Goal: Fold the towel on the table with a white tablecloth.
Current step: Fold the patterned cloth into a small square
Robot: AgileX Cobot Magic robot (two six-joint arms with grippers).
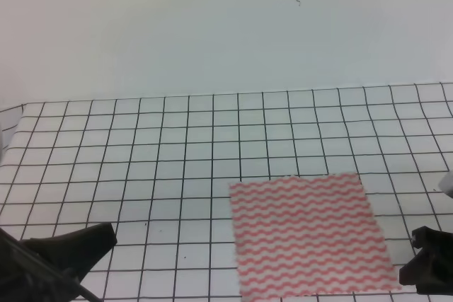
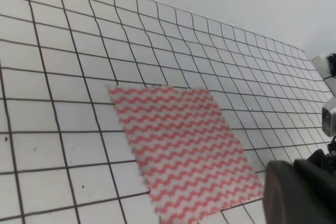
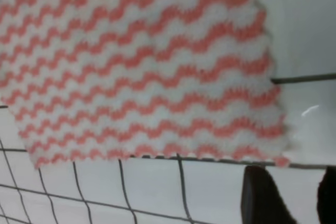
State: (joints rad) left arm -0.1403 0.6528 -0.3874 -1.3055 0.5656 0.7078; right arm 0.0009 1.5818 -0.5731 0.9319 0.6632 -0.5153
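The towel (image 1: 308, 235), red-pink wavy stripes on white, lies flat and unfolded on the white tablecloth (image 1: 177, 146) with its black grid, which covers the table, right of centre near the front edge. My right gripper (image 3: 291, 198) hovers just off one towel corner (image 3: 281, 160), its two dark fingertips (image 3: 260, 198) apart with nothing between them; the high view shows the right gripper (image 1: 423, 256) beside the towel's right edge. My left gripper (image 1: 71, 249) sits low at the front left, well away from the towel (image 2: 178, 145). Its jaws are not visible clearly.
A plain pale wall (image 1: 226, 26) rises behind the table. A dark, blurred gripper part (image 2: 299, 192) fills the lower right corner of the left wrist view. Parts of the other arm (image 2: 328, 116) show at that view's right edge.
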